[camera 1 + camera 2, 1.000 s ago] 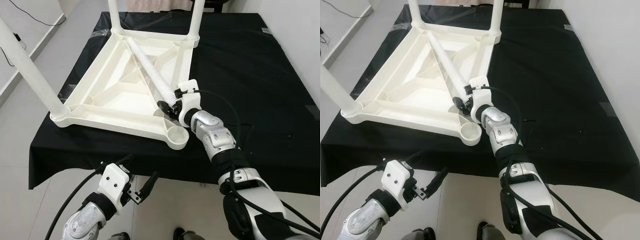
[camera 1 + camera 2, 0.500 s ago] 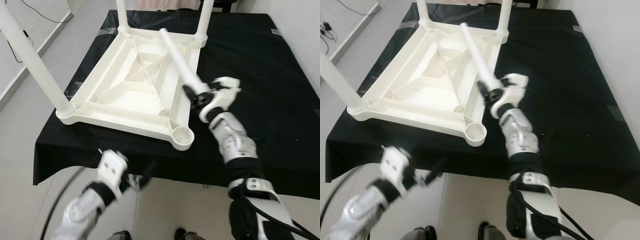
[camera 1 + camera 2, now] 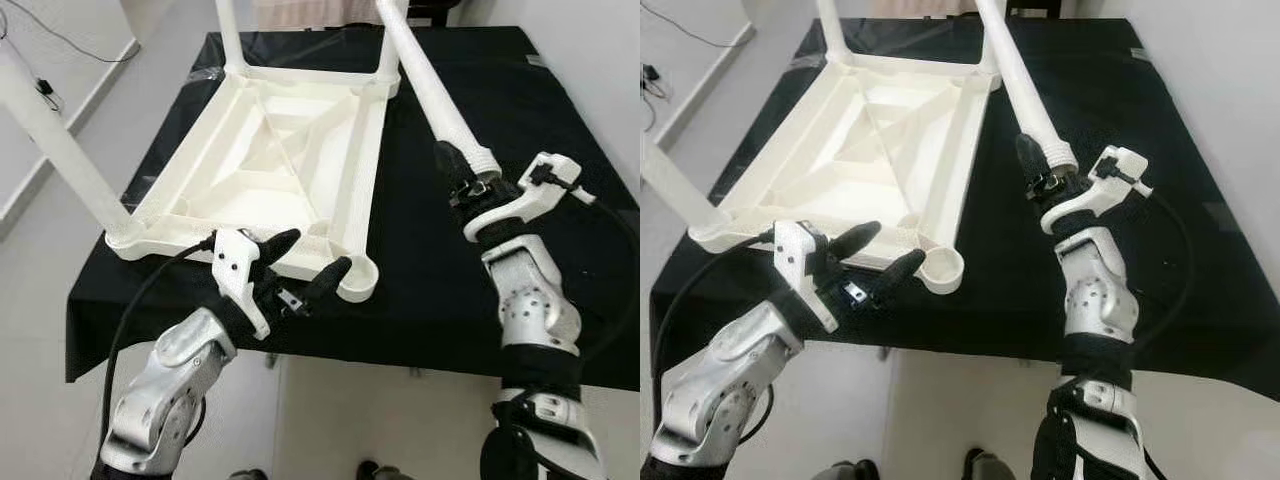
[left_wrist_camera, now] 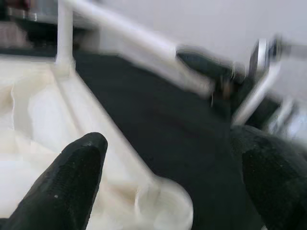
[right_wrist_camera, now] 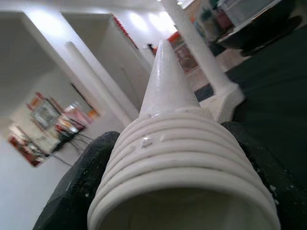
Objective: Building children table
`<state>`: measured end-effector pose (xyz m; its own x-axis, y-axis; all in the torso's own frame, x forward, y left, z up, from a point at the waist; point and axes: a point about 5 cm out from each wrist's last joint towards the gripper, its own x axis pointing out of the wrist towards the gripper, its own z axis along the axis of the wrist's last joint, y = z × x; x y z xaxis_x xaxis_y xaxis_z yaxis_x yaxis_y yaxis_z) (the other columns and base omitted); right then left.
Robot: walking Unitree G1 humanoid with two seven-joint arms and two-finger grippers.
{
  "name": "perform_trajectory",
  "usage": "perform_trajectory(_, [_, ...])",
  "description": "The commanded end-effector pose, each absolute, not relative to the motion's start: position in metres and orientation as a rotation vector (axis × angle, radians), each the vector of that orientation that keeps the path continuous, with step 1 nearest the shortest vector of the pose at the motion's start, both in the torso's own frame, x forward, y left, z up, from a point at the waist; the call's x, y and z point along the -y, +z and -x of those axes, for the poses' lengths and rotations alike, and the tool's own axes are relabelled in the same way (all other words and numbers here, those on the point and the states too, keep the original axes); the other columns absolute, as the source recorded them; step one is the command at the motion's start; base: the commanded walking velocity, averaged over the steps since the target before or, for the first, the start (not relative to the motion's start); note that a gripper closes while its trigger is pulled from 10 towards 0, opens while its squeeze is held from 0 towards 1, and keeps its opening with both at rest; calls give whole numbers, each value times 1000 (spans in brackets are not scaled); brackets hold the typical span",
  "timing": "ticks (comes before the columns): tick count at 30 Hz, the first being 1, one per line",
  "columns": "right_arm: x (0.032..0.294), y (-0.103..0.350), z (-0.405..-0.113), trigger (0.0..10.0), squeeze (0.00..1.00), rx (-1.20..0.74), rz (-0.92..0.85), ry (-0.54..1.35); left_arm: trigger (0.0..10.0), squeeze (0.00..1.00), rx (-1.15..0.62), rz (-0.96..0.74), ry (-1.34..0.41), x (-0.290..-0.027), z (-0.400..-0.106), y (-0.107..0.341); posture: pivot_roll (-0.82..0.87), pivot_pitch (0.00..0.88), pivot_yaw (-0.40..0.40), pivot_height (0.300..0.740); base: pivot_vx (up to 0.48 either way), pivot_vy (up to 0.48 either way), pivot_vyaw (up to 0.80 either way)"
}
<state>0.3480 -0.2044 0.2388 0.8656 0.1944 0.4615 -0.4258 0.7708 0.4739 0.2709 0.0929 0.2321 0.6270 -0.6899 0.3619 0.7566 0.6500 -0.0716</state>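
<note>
A: Where's the loose white plastic table leg?
B: Clenched at its ribbed end in the right end effector, over the black-clothed table.
A: And the left end effector?
B: Spread wide beside the upturned white plastic tabletop's near-right socket. Lower the leg's ribbed end squarely into it.

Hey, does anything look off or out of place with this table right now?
One corner socket of the upside-down table has no leg. That leg is clamped in the right tool, tilted above the black cloth.
</note>
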Motion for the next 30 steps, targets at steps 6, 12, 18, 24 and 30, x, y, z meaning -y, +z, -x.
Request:
perform_trajectory(6, [206,248,-316,10000,0,520,-758,501,10000,0,274,649,-897,-92,-301,269,-43,189,35,740,0,0,0])
perform_trajectory(12, [208,248,-284,10000,0,565,-812,669,10000,1000,304,1025,-923,-103,-333,310,-53,188,46,740,0,0,0])
perform_trajectory(18, [196,247,-266,10000,0,537,-758,820,10000,1000,295,1066,-957,-105,-337,319,-59,188,56,740,0,0,0])
perform_trajectory(24, [182,247,-252,10000,0,493,-703,965,10000,1000,271,1105,-1003,-105,-338,328,-58,185,59,740,0,0,0])
perform_trajectory(30, [168,244,-245,10000,0,440,-665,1042,10000,1000,256,1140,-1075,-106,-334,333,-58,180,62,740,0,0,0])
